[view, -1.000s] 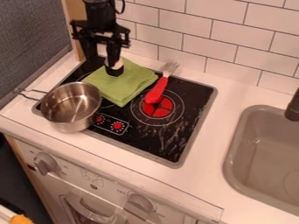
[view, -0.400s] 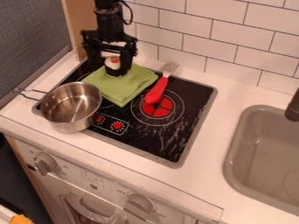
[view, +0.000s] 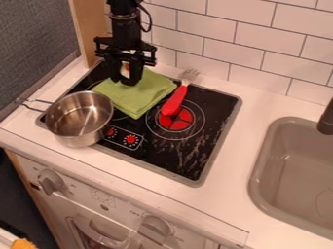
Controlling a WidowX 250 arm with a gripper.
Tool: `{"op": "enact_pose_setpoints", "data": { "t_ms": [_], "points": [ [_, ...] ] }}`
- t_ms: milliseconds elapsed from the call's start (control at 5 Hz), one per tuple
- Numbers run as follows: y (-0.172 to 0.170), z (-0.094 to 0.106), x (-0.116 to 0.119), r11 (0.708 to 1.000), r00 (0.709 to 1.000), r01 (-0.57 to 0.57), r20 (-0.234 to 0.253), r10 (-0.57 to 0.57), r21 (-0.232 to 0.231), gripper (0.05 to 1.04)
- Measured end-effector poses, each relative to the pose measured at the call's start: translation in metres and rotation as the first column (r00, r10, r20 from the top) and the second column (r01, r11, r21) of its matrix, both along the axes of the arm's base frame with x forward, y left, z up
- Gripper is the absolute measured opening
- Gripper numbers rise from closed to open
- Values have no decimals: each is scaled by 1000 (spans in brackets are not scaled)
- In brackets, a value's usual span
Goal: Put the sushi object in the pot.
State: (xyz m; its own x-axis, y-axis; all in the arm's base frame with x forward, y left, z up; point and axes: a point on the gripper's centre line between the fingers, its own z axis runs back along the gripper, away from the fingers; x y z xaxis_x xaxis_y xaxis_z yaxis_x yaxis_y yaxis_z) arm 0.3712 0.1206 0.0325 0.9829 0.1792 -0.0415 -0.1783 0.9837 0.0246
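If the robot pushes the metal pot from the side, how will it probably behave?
The pot would probably slide without bending, since it looks like rigid metal. It may turn too, as its handle sticks out to one side. Its shiny surface could be slippery.

Black cooktop (view: 211, 119) set in white worktop (view: 263, 104). Behind cooktop: white wall tiles (view: 267, 34), dark grout. Beyond its far left corner: wooden post (view: 90, 29), grey panel (view: 39, 39). Right of cooktop: grey sink (view: 255, 181), dark faucet (view: 327, 120). Below cooktop: white oven front (view: 117, 206), rotary knobs (view: 52, 181).
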Motion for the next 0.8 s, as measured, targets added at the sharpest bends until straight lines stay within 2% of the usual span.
{"op": "enact_pose_setpoints", "data": {
  "t_ms": [200,400,600,800],
  "points": [
    [-6,-3,-7,1000,1000,23,-21,-23,-11,399],
    [-33,33,-29,996,995,92,26,-92,-16,388],
    [-44,32,-71,998,998,46,-41,-47,-29,388],
    [-22,16,-101,995,991,-88,-109,83,-43,387]
  ]
}}
